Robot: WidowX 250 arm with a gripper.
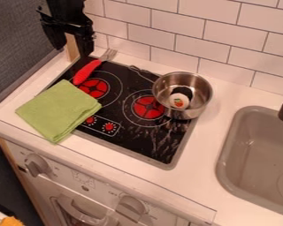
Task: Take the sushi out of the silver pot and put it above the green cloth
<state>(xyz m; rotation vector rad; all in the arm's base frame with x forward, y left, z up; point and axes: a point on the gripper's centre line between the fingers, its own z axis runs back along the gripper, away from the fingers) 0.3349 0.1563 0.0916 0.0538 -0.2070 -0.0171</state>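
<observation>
- Sushi (179, 101): the piece to be moved, lying inside the silver pot (203, 97), a little toward six o'clock from the centre; pale decorated end toward six o'clock, black part toward one.
- Handling (judged): probably a light toy piece, likely firm enough to keep its shape; its rounded outline could roll or slip under an uneven squeeze.
- Preferred hold (judged): the two opposite sides of the piece, taken from straight above, with the fingers lowered inside the rim; the metal wall close by leaves little room for a slanted approach.
- Pot: upright, at the stove's two to three o'clock; its wire handle (142, 72) points to ten o'clock and should be kept clear of.
- Green cloth (58, 110): the destination, at nine o'clock from the pot, folded and overlapping the edge of the stove (145, 151).
- Red-handled fork (88, 70): toward ten o'clock from the pot, prongs pointing to one o'clock.
- Tool (70, 50): at ten o'clock from the pot, above the far corner of the stove; fingers directed downward and spread apart, nothing seen held between them.
- Sink (250, 154): set in the bench (194, 170), between four and five o'clock from the pot.
</observation>
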